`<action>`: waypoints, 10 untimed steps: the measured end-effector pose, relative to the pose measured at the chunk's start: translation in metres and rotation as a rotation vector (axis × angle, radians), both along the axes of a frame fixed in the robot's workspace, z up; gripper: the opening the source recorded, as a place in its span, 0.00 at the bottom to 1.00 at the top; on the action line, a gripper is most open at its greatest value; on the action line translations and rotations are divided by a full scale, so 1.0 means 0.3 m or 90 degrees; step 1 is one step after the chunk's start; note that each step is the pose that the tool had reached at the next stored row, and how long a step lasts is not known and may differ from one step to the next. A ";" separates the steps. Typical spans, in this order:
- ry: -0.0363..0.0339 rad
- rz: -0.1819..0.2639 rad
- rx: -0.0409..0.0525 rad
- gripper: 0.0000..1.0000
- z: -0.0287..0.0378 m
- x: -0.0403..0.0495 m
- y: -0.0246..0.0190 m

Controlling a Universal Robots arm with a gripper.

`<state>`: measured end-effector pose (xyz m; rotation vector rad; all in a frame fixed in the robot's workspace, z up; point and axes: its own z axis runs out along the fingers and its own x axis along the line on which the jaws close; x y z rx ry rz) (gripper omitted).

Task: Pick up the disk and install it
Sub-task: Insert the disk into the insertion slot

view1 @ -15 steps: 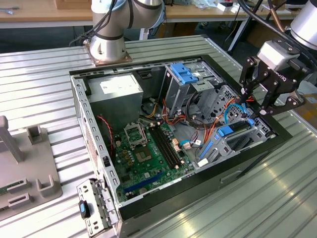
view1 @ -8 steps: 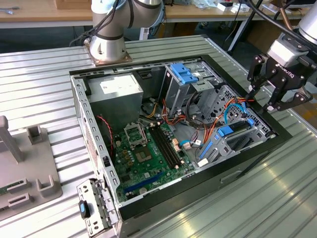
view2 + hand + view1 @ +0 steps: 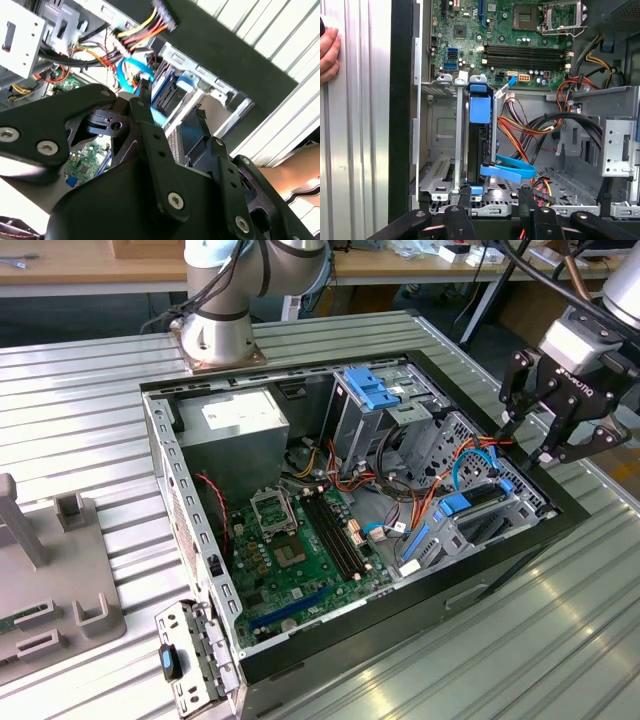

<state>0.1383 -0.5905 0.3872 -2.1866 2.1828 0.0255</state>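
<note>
Blue-framed dark grey metal disk (image 3: 481,115), centre frame: likely stiff, fragile, so take the carrier edges. Black hand (image 3: 495,190) apart, empty.

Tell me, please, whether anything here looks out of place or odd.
One thing stands out: a person's hand is on the table right beside the open computer case, close to a working arm. The gripper hovers with open jaws over the drive cage where the disk stands.
</note>
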 end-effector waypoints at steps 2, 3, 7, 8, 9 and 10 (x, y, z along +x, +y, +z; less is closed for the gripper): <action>-0.0013 0.000 -0.0001 0.50 0.000 -0.023 0.000; -0.0020 0.000 -0.0001 0.50 0.000 -0.034 0.000; -0.0045 0.000 -0.0009 0.50 -0.001 -0.056 -0.002; -0.0050 0.000 -0.0013 0.50 -0.003 -0.059 -0.005; -0.0052 0.000 -0.0016 0.50 -0.004 -0.064 -0.009; -0.0053 0.000 -0.0021 0.50 -0.006 -0.071 -0.013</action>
